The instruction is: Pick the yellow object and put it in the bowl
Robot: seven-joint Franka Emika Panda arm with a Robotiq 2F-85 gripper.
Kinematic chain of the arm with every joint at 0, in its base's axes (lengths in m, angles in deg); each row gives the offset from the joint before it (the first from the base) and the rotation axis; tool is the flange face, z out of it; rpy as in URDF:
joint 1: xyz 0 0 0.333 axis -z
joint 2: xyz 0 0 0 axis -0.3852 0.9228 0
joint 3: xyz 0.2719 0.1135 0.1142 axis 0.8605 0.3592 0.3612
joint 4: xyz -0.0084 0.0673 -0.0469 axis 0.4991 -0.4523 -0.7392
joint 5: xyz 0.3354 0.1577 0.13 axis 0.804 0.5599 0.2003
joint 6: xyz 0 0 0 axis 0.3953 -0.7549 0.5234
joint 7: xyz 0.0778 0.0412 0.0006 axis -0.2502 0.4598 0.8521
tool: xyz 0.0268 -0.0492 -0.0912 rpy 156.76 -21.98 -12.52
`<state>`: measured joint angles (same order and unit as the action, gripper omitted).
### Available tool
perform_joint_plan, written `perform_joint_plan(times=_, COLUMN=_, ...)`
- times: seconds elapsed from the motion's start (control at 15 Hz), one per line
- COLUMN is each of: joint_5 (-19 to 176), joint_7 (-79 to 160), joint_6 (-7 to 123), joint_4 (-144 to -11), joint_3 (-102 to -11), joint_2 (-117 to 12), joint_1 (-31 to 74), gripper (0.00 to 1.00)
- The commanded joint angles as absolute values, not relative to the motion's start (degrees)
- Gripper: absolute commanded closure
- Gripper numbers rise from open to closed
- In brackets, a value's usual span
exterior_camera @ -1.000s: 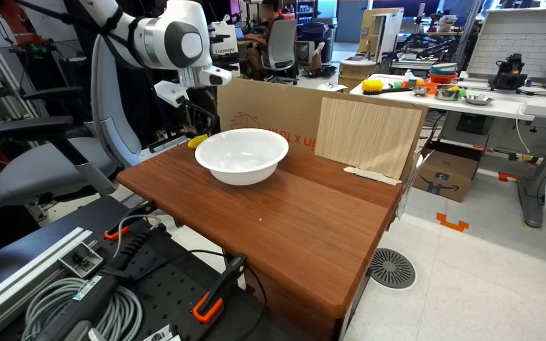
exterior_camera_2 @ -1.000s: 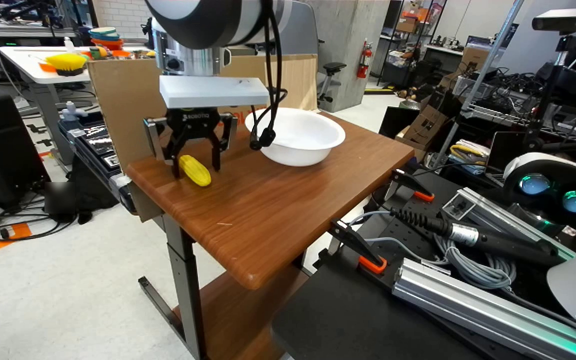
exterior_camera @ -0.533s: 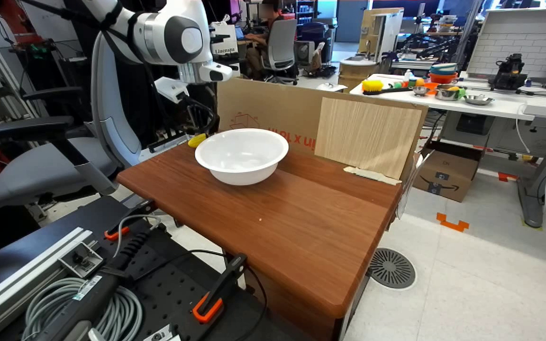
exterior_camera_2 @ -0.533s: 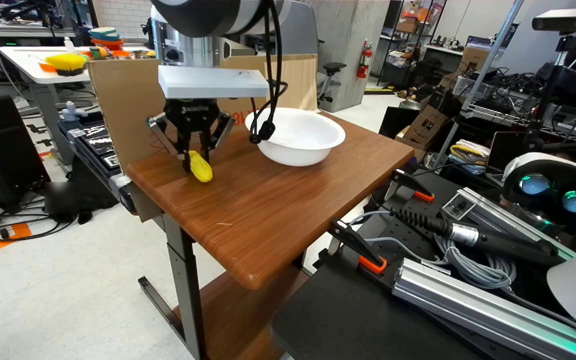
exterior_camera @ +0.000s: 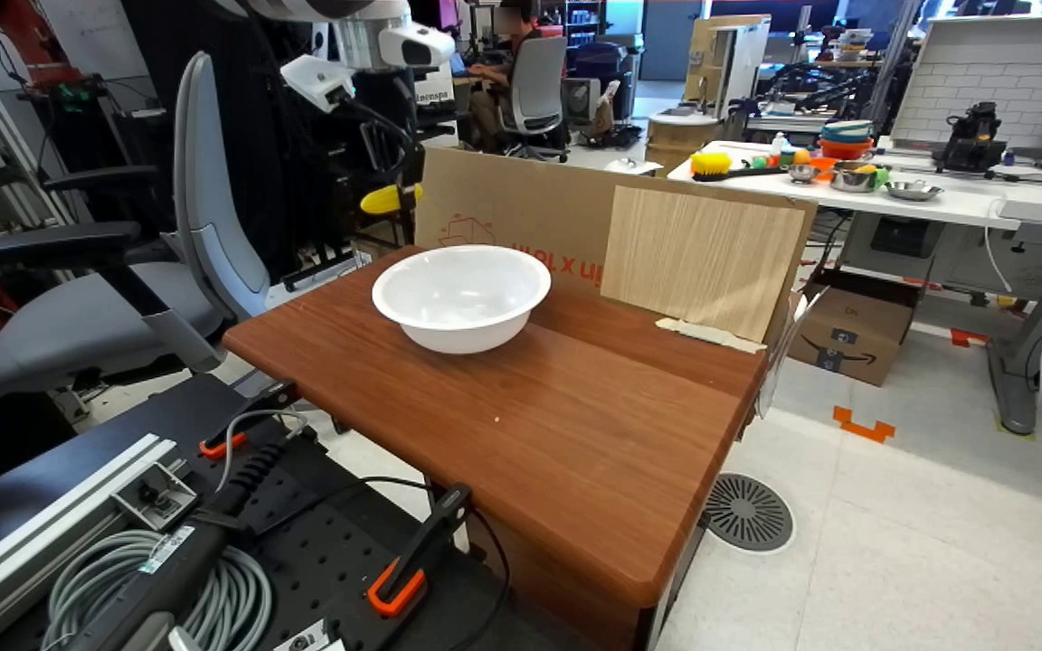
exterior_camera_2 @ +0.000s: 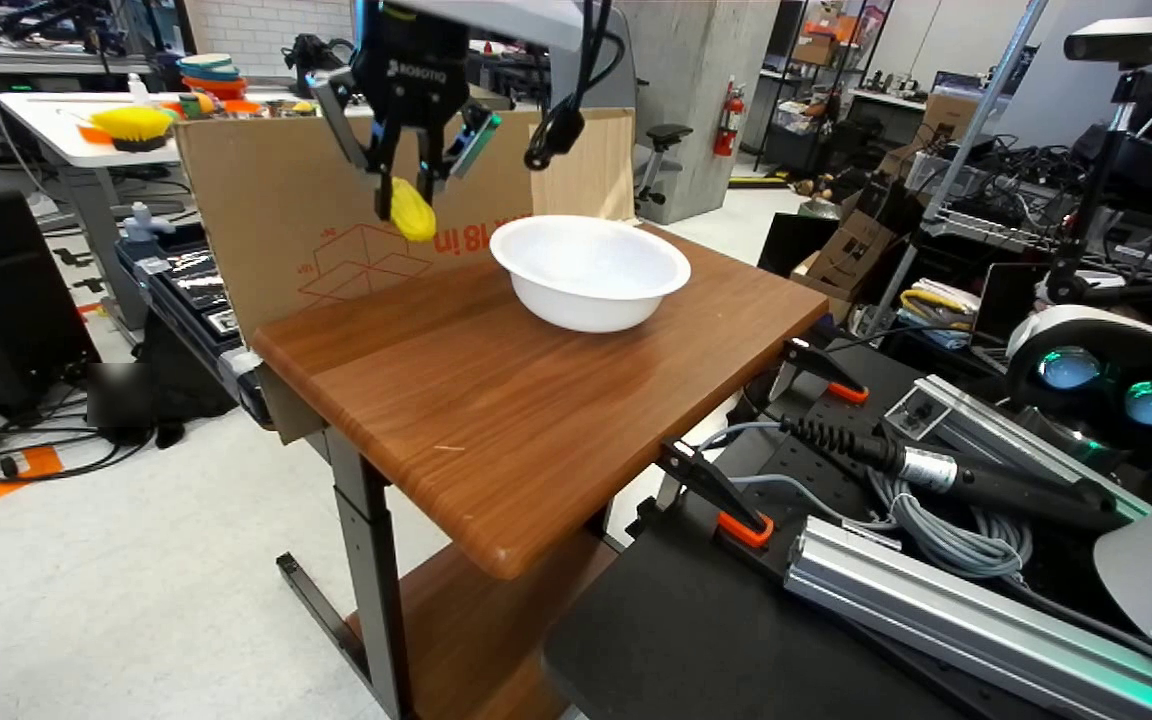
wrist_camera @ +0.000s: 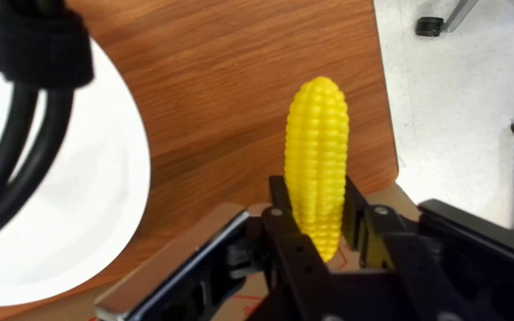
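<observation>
Above wooden tabletop (exterior_camera_2: 536,400), yellow corn (wrist_camera: 315,169) in pincer (exterior_camera_2: 406,195); beyond, probably a person (exterior_camera: 487,90)

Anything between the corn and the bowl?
No obstacle shows between the yellow corn, clamped in the gripper, and the bowl; only a black cable hangs on the bowl's side, hiding part of it in the wrist view.

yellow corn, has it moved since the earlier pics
Yes, upward: in an exterior view the yellow corn, gripped by the claw, now shows against the cardboard; earlier it showed against the table.
</observation>
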<state>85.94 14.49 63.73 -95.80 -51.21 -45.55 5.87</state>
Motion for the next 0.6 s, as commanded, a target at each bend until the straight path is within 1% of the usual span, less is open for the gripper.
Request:
perform_joint_plan(times=0.0, joint_5=90.4, joint_7=18.7, joint_6=62.6, joint_4=-102.7, joint_3=-50.5, joint_2=-54.6, joint_1=11.5, gripper=0.92)
perform_joint_plan(times=0.2, joint_5=93.0, joint_7=21.7, joint_6=61.6, joint_4=-103.5, joint_3=-52.2, joint_2=-55.0, joint_1=16.8, gripper=0.92)
perform_joint_plan(times=0.53, joint_5=93.7, joint_7=25.1, joint_6=58.8, joint_4=-101.9, joint_3=-52.9, joint_2=-49.3, joint_1=21.2, gripper=0.92)
